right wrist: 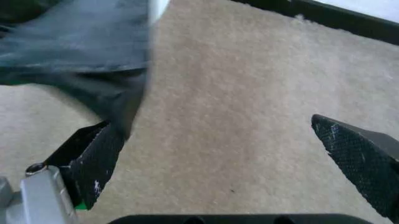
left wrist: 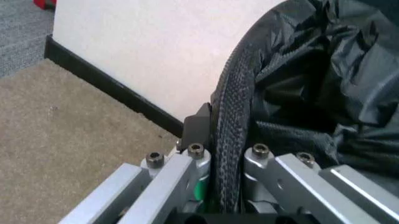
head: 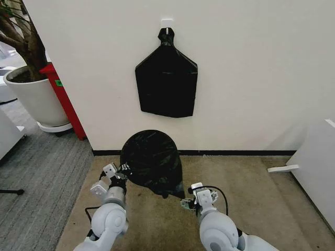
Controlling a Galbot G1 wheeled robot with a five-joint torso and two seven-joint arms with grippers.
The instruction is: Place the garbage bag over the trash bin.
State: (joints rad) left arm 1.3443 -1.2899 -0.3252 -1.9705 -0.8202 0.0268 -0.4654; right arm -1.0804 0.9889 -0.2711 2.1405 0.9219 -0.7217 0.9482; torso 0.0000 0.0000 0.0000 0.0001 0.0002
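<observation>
Gripping the garbage bag (head: 152,162) by its edge, my left gripper (head: 121,173) holds it above beige carpet (head: 251,209), before the white wall (head: 251,68). My right gripper (right wrist: 231,154) gapes wide beside the bag's hanging corner.

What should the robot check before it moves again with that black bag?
1. Left gripper holding the garbage bag: ok, its fingers are shut on the bag's edge.
2. Right gripper holding the bag: not ok, its fingers are spread open over bare carpet, bag just beside one finger.
3. Bag over the trash bin: cannot tell, the bag hides whatever is under it.
4. Bag mouth spread out evenly: not ok, one side droops toward the right gripper.
5. Hanging bag bundle on the wall untouched: ok.
</observation>
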